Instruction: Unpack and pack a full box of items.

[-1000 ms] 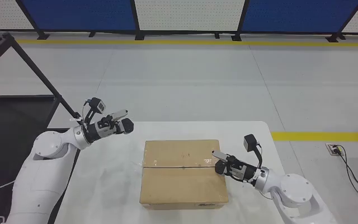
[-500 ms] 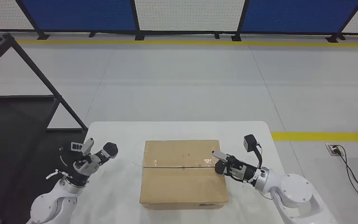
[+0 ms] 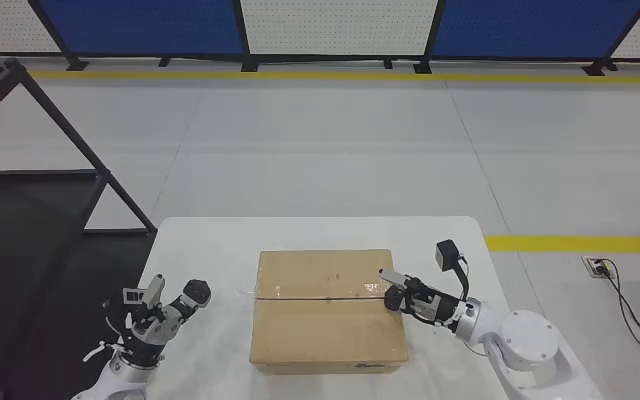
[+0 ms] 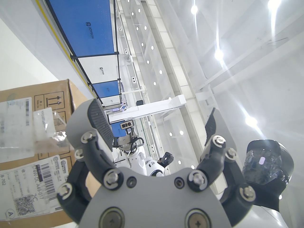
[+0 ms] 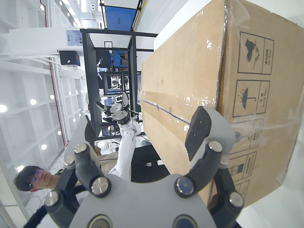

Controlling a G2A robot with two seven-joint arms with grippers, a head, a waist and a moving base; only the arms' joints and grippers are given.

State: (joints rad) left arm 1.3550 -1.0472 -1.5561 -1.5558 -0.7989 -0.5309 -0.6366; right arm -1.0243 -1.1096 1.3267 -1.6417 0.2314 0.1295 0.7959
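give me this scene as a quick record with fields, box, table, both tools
item: brown cardboard box, flaps closed, mid-table
closure: taped seam across the top, shut
surface: white rounded-corner table
left tool: open, empty, near table's left edge, apart from box
right tool: open, at box's right edge by the seam, contact unclear

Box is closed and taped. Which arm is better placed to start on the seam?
Right, probably. The right gripper is open at the box's right edge, by the taped seam's end. The left gripper, also open, sits apart from the box and aims upward.
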